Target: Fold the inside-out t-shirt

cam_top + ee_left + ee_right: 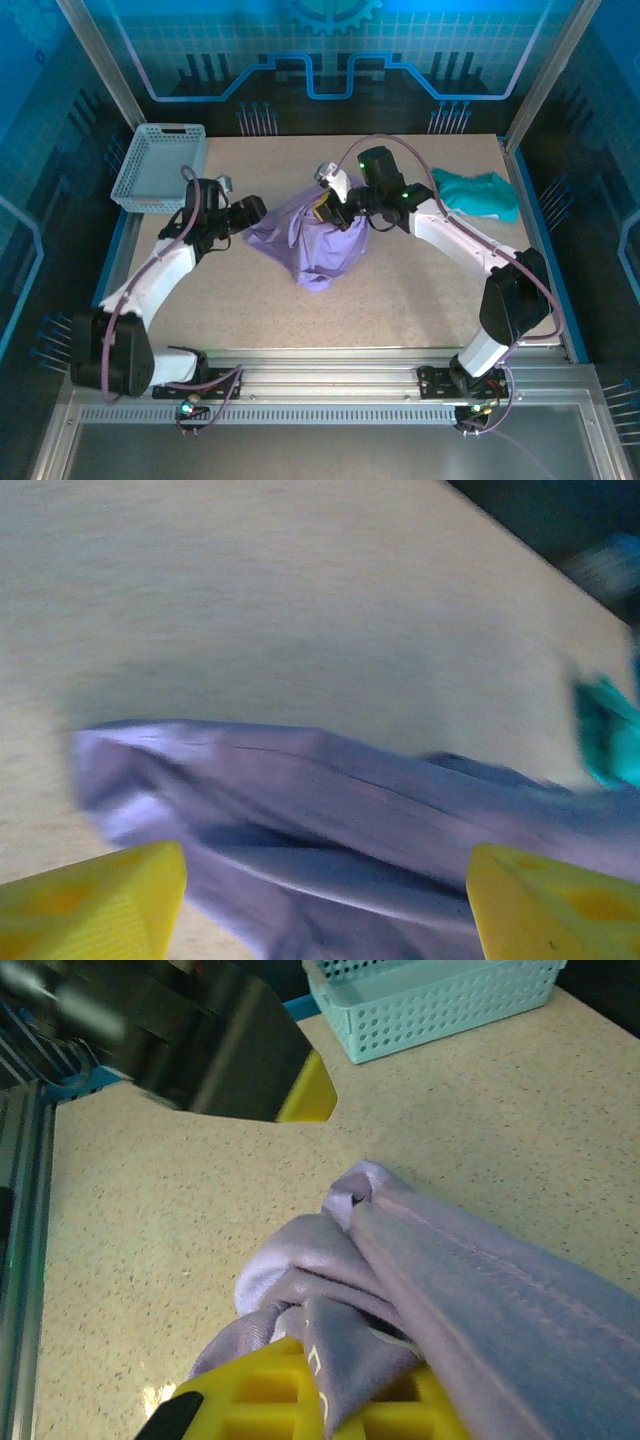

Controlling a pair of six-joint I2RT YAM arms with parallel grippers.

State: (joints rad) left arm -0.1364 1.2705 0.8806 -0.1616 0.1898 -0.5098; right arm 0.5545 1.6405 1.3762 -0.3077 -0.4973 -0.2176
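Note:
The inside-out t-shirt (305, 245) is a lavender bunch in the middle of the table, lifted at its top. My right gripper (332, 205) is shut on that top; in the right wrist view a fold of the t-shirt (450, 1280) is pinched between the yellow fingers (260, 1400) of the right gripper (340, 1400). My left gripper (255, 212) stands at the shirt's left edge. In the left wrist view, the left gripper (325, 910) is open, its yellow fingertips (90, 905) wide apart, with the t-shirt (330, 810) lying loose between and beyond them.
A light blue basket (158, 165) sits at the back left corner, also seen in the right wrist view (430, 1000). A teal garment (478, 192) lies at the back right and shows in the left wrist view (610, 730). The left gripper's body (220, 1050) is just left of the right one.

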